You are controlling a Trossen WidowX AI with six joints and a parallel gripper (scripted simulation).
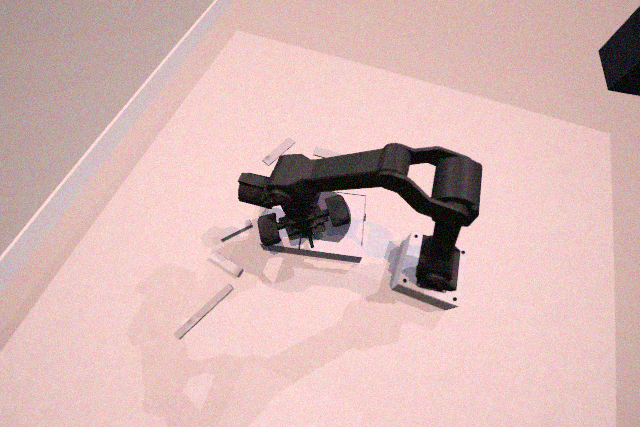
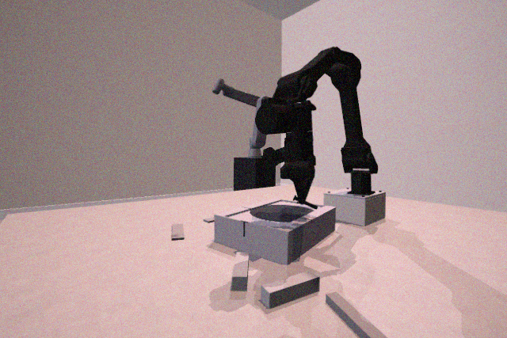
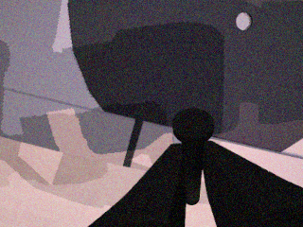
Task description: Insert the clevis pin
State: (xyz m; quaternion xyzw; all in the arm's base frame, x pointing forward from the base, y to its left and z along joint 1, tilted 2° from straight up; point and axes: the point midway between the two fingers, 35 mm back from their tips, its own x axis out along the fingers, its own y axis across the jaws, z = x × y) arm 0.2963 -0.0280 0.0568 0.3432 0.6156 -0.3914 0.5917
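Pincer clenched on pin. In wrist view, disc hole lies toward one o'clock of pin.

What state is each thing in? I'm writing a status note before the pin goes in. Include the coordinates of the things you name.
Gripper (image 1: pixel 305 232) (image 2: pixel 302 202) (image 3: pixel 191 153): shut on the pin
Pin (image 2: pixel 310 205) (image 3: pixel 193 125): clamped, outside the disc's hole
Disc (image 1: pixel 342 234) (image 2: pixel 278 214) (image 3: pixel 265 61): flat in the tray, hole unfilled
Tray (image 1: pixel 320 253) (image 2: pixel 249 240): upright
Loose bars (image 1: pixel 226 264) (image 2: pixel 291 294): lying on the table
Grey arm (image 2: pixel 242 95): bent
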